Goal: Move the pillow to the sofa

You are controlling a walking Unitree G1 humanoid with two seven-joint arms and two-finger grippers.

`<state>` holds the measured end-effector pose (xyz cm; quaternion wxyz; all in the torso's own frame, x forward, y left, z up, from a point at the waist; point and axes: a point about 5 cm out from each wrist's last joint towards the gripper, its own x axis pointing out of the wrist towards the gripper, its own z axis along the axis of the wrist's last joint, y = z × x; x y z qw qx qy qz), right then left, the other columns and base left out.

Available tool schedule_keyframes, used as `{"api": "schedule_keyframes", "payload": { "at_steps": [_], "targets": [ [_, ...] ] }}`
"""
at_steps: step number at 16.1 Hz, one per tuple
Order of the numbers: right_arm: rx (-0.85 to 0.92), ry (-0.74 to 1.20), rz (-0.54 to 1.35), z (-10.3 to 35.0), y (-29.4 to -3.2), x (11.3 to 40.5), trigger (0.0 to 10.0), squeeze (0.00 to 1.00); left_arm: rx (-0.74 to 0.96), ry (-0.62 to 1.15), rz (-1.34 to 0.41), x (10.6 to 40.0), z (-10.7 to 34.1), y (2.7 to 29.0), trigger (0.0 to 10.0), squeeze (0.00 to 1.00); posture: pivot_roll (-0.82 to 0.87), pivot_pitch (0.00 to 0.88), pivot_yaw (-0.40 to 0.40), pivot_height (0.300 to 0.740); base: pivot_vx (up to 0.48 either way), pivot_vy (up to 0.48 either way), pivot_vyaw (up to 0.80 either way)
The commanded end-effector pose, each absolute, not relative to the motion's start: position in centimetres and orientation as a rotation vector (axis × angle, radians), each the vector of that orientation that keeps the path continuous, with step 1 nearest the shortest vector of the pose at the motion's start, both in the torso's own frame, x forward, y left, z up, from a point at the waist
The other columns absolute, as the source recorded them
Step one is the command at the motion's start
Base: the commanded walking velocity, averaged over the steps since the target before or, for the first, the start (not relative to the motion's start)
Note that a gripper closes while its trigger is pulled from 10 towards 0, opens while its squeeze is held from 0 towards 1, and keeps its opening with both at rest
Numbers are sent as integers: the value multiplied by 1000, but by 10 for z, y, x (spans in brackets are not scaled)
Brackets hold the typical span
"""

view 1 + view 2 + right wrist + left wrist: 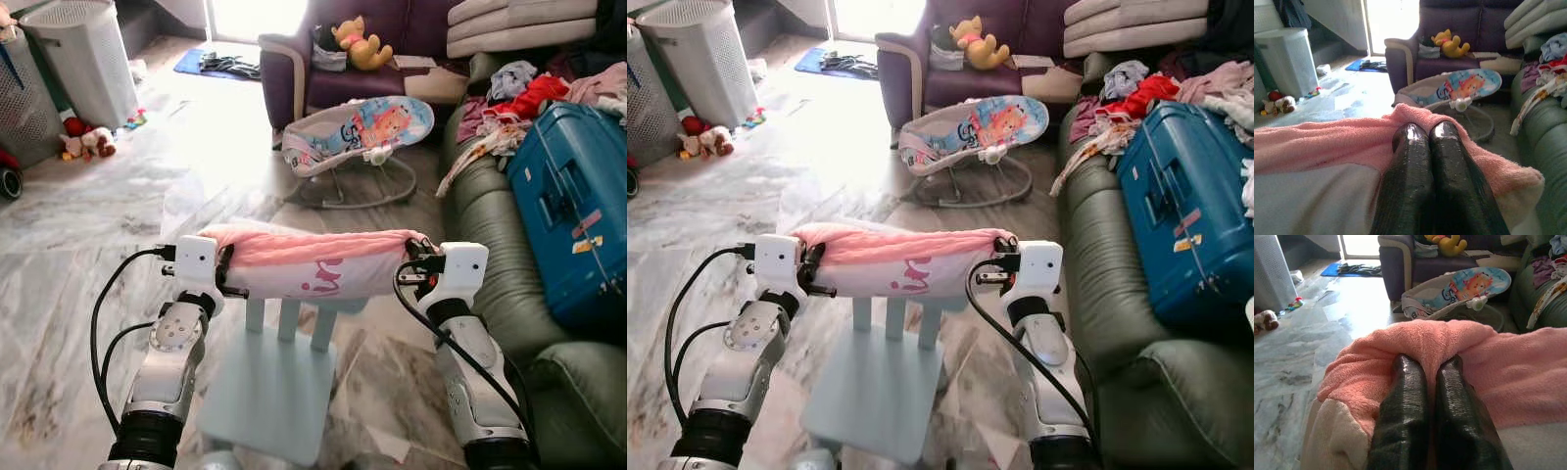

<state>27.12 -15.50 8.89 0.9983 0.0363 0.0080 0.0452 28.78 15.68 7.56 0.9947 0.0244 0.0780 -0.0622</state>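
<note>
A long pink and white pillow (313, 264) hangs level between my two arms, above a small pale blue chair (269, 387). My left gripper (228, 269) is shut on the pillow's left end, its black fingers (1400, 401) pinching a fold of pink fleece. At the other end my right gripper (409, 262) is shut on the pillow, fingers (1410, 161) pressed together on the fabric. The green sofa (490, 225) runs along my right side, an arm's reach from the pillow.
A blue suitcase (573, 206) and a heap of clothes (519, 103) lie on the green sofa. A baby bouncer (358, 137) stands ahead on the marble floor, a purple sofa (333, 59) with a yellow plush toy behind it. White laundry baskets (83, 54) stand far left.
</note>
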Motion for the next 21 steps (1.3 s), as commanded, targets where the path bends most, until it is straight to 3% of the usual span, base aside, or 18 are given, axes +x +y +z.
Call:
{"api": "schedule_keyframes", "payload": {
  "at_steps": [1,16,21],
  "targets": [
    [78,7,63,92,-160,271,10000,0,48,145,-121,288,80,160,10000,0,-47,0,-23,740,-356,0,0],
    [81,20,64,90,-158,271,10000,0,34,152,-138,288,81,157,10000,0,-47,0,-25,740,-389,0,0],
    [79,20,66,91,-158,272,10000,0,21,156,-149,288,81,156,10000,0,-50,0,-26,740,0,0,0]
  ]
}}
